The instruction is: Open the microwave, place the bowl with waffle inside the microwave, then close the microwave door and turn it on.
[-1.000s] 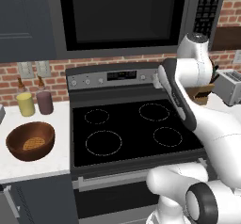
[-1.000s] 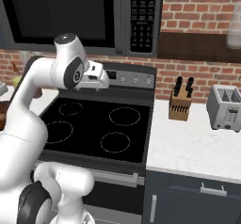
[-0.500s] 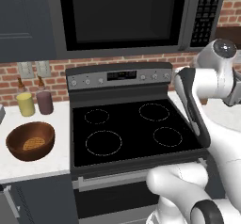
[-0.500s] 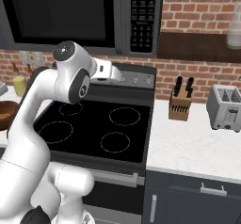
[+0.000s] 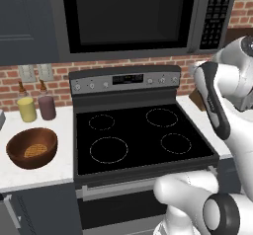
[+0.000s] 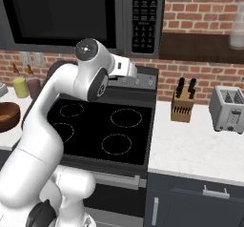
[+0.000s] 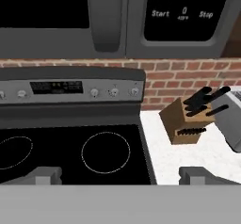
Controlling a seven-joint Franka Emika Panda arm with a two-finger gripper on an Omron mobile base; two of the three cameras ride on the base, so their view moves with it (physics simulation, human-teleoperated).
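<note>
waffle [image 5: 35,151] in bowl [image 5: 31,147], toaster [image 6: 228,109] right

Glossy white arm [image 6: 52,126], seemingly dark-jointed

The microwave [image 5: 128,17] hangs above the stove [image 5: 141,135]. On the left surface [image 5: 59,172] sits the bowl [image 5: 32,147] holding the waffle [image 5: 34,151], two bottles [image 5: 37,108] behind it. Right of the stove stand a knife block [image 6: 183,104] and toaster [image 6: 229,109].
</note>
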